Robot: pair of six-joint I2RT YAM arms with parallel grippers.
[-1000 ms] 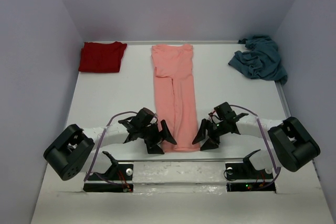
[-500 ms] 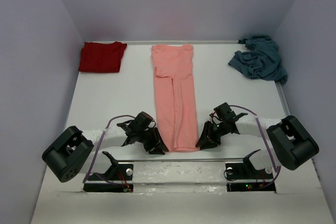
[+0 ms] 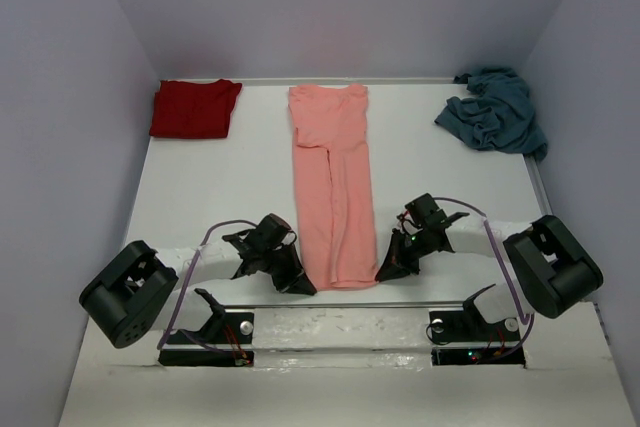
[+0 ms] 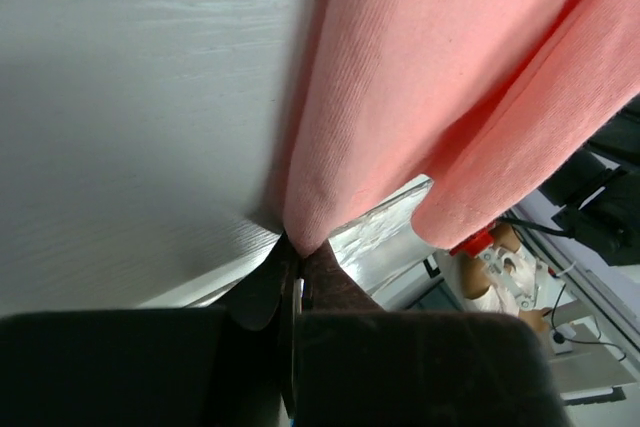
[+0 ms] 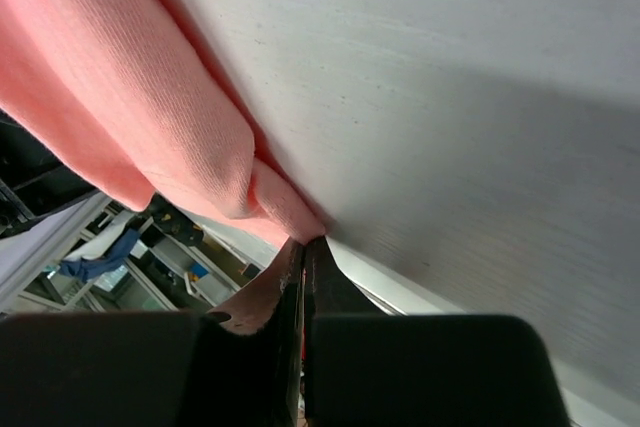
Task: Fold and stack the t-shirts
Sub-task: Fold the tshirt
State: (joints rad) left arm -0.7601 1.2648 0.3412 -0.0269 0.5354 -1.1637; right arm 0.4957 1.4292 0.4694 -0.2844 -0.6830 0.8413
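We find the pink shirt (image 3: 333, 177) lying as a long strip mid table (image 3: 220, 197), left gripper (image 3: 303, 284) and right gripper (image 3: 386, 270) pinched on its near corners; we judge it limp, light, best held there.

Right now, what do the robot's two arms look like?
Both are mostly black. The left arm and right arm each have a chunky rounded joint and a white middle part. A thin purple cable loops along each. The fingers are dark and pointy. Small red wires show on the right arm, and a tiny green light glows below it.
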